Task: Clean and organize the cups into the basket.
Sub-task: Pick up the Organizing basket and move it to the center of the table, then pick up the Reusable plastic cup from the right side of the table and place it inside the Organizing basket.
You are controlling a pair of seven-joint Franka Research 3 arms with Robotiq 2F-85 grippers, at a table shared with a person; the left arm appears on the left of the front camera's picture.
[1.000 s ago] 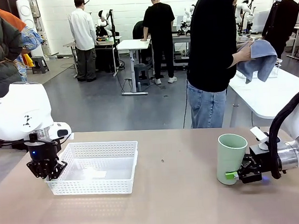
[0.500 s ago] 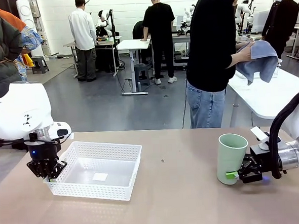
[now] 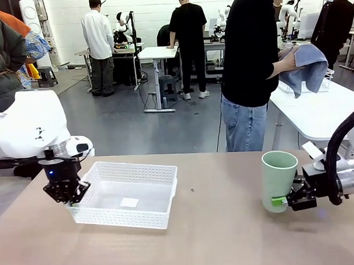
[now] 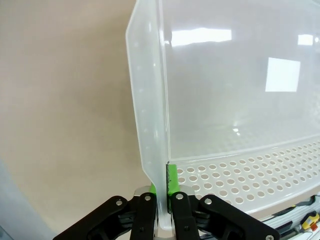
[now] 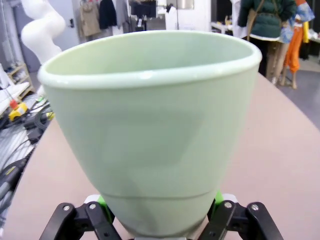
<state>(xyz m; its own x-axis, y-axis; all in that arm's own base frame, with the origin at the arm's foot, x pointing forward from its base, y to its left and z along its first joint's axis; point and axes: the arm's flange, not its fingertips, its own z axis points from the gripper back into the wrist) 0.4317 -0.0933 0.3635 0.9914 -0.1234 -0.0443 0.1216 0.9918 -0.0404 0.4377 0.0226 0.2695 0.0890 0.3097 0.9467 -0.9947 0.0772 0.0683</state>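
While left gripper (image 3: pixel 67 198) stays pinched shut on basket (image 3: pixel 129 215) wall, basket has slid toward centre, nearer the cup: shorter drop-off. Right gripper (image 3: pixel 283 202) flanks upright mint cup (image 3: pixel 279 179) at its base; grip unclear. Beyond, person (image 3: pixel 250 56) holds blue cloth (image 3: pixel 306 67).

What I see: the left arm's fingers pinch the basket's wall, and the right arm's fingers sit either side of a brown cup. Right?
Not quite. The right wrist view shows the cup is pale mint green, not brown. Otherwise yes: the left fingers pinch the basket wall, and the right fingers sit either side of the cup.
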